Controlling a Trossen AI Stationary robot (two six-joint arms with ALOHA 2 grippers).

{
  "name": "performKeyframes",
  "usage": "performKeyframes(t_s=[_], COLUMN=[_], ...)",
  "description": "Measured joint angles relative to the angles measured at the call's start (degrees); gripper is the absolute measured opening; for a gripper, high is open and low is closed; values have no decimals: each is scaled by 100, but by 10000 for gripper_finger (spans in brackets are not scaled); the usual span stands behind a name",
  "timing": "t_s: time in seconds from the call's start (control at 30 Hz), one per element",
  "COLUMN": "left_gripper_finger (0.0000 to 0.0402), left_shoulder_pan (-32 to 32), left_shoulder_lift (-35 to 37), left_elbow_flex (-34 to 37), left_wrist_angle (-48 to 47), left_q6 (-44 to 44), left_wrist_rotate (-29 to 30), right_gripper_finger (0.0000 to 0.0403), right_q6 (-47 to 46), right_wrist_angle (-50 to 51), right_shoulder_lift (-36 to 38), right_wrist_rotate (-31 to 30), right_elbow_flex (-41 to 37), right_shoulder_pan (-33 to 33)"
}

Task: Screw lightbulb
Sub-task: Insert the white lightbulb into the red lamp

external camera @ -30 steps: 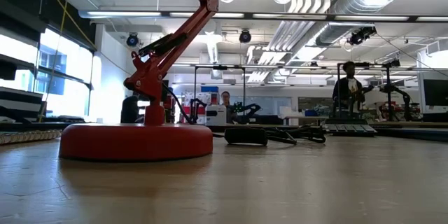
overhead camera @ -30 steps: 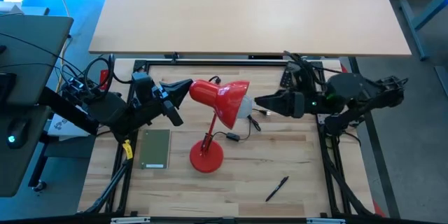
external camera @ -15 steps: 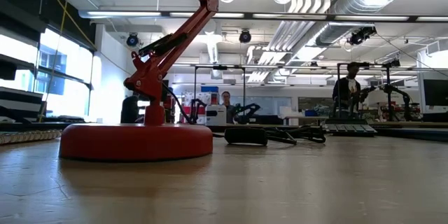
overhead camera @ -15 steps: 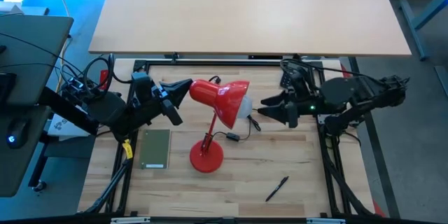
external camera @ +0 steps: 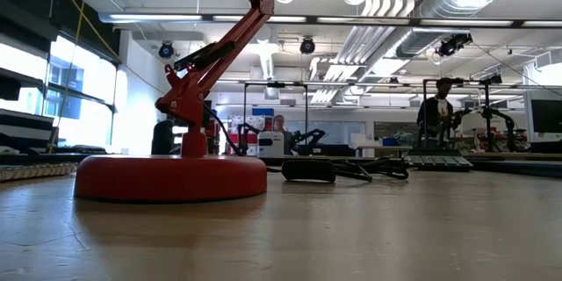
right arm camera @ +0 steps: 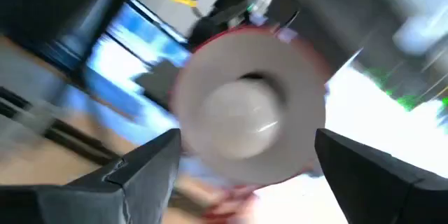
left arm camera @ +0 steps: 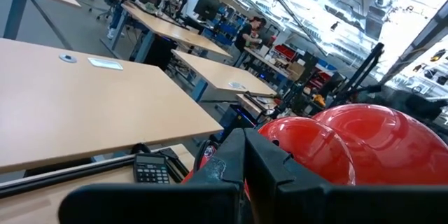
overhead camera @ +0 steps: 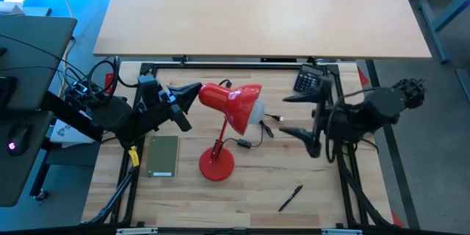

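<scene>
One camera hangs overhead, looking straight down on the table (overhead camera: 294, 191) and both arms. Another sits at tabletop level, very close to the red lamp (external camera: 171, 176) base, facing the room beyond. The left wrist camera looks past the shade's back; the right wrist camera looks into the shade's mouth. All four share the lamp.

Open workshop; exposed ceiling ducts (external camera: 421, 26); bright windows (external camera: 83, 88); pale desks (left arm camera: 84, 105).
</scene>
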State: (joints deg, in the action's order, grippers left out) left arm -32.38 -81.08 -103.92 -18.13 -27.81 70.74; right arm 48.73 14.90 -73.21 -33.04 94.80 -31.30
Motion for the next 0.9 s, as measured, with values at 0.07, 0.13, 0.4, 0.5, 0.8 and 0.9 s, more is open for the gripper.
performKeyframes(t_s=[0.07, 0.13, 0.4, 0.5, 0.8, 0.9], left_gripper_finger=[0, 0, 0, 0, 0, 0], left_shoulder_pan=[0, 0, 0, 3, 8, 11], left_shoulder_lift=[0, 0, 0, 0, 0, 0], left_elbow_flex=[0, 0, 0, 0, 0, 0], left_wrist_angle=[0, 1, 0, 0, 0, 2], left_q6=[-9, -52, -55, -55, -59, -59], left_wrist_rotate=[1, 0, 30, 31, 44, 46], right_gripper_finger=[324, 324, 323, 323, 323, 323], right_q6=[1228, 1966, 3461, 3946, 3833, 3754], right_wrist_angle=[-272, -316, -646, -1142, -1206, -1076], right_shoulder_lift=[-73, -172, -766, -903, -887, -921], right_wrist_rotate=[-58, -83, -796, -1000, -1006, -914], right_elbow_flex=[4, 2, 2, 2, 2, 2], right_shoulder_pan=[-1, -2, 18, 97, 281, 308])
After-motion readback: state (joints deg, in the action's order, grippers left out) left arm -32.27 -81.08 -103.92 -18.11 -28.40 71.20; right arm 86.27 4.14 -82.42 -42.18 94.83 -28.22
